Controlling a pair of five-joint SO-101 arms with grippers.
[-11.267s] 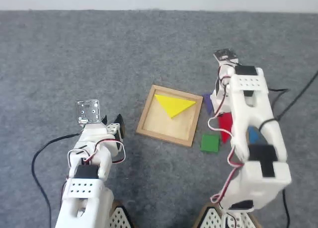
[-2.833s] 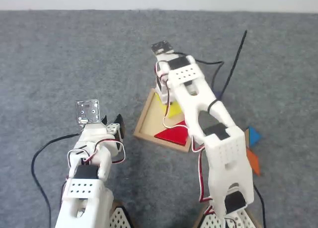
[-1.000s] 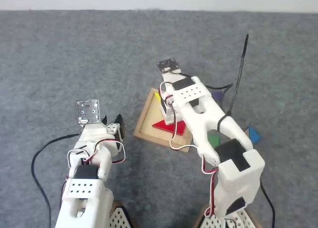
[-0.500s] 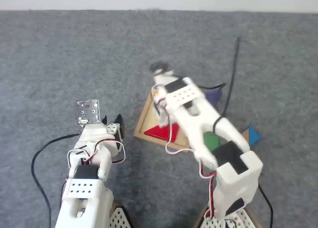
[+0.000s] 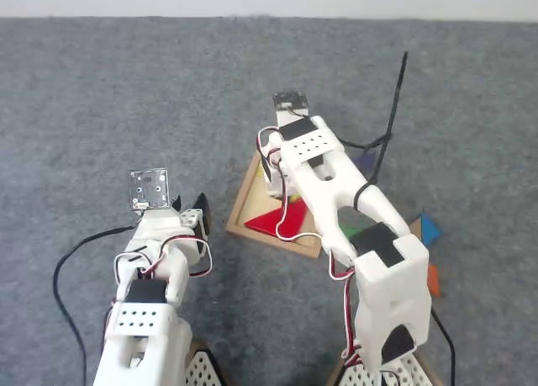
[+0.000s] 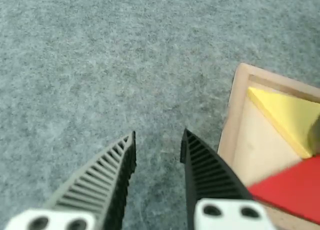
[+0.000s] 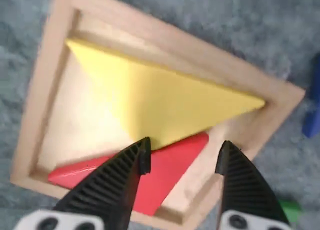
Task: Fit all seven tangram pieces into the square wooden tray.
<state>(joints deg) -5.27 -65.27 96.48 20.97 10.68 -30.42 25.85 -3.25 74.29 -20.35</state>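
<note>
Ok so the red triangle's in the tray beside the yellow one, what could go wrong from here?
1. The red triangle butts against the yellow triangle; I cannot tell whether it lies flat, and if not, later pieces may not fit the tray.
2. The right gripper hangs open over both, so pulling away could nudge them.
3. The blue piece and orange piece lie beside that arm and could get swept.

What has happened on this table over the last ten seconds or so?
The right arm swung in from the right side to over the wooden tray. The red triangle, earlier on the carpet right of the tray, now lies inside it beside the yellow triangle; the right gripper has its fingers open above it. Left arm stayed put; tray and yellow triangle shifted slightly.
</note>
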